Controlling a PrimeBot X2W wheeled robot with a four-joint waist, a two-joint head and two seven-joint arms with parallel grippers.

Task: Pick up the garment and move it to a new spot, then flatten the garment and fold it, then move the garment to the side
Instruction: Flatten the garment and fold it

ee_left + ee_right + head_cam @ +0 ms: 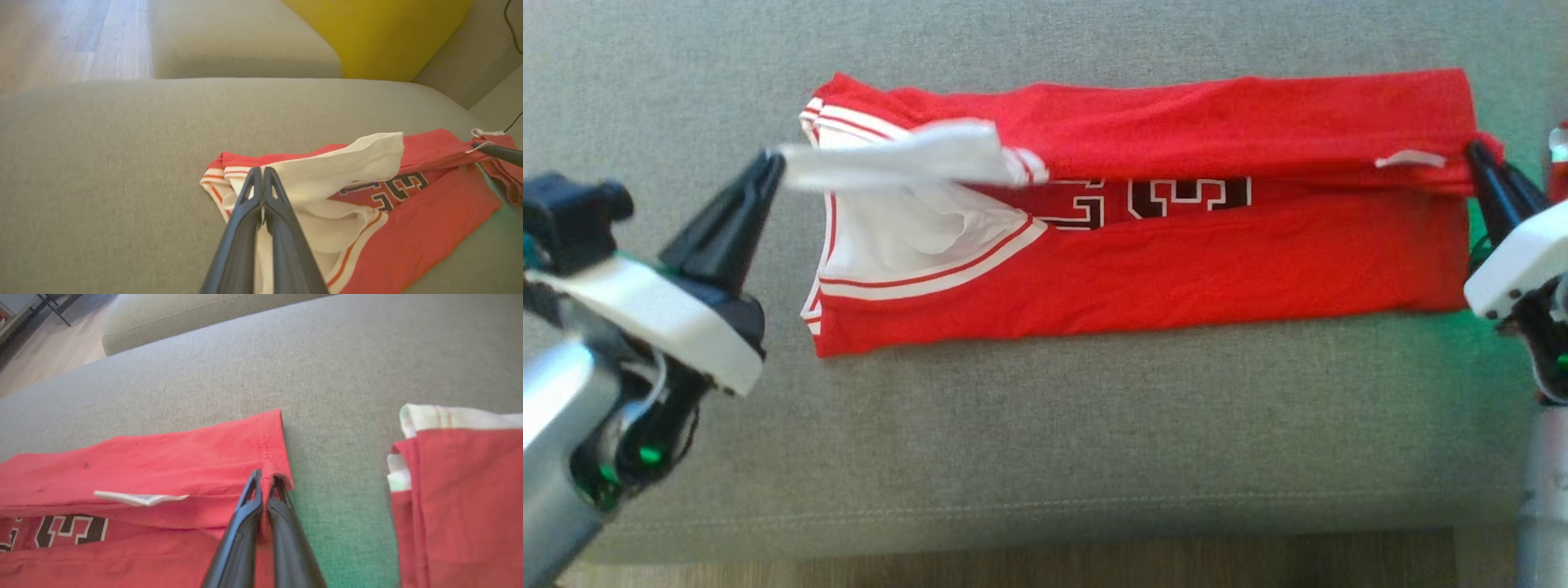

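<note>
Mid-fold, the left gripper and right gripper each pinch one jersey end; next, carry both nearward evenly.

Your left gripper reaches in from the lower left of the head view, arm slanting up and inward, fingers pressed together on an edge of the shirt. Your right gripper comes in from the right edge, fingers likewise pinched on the shirt.
</note>
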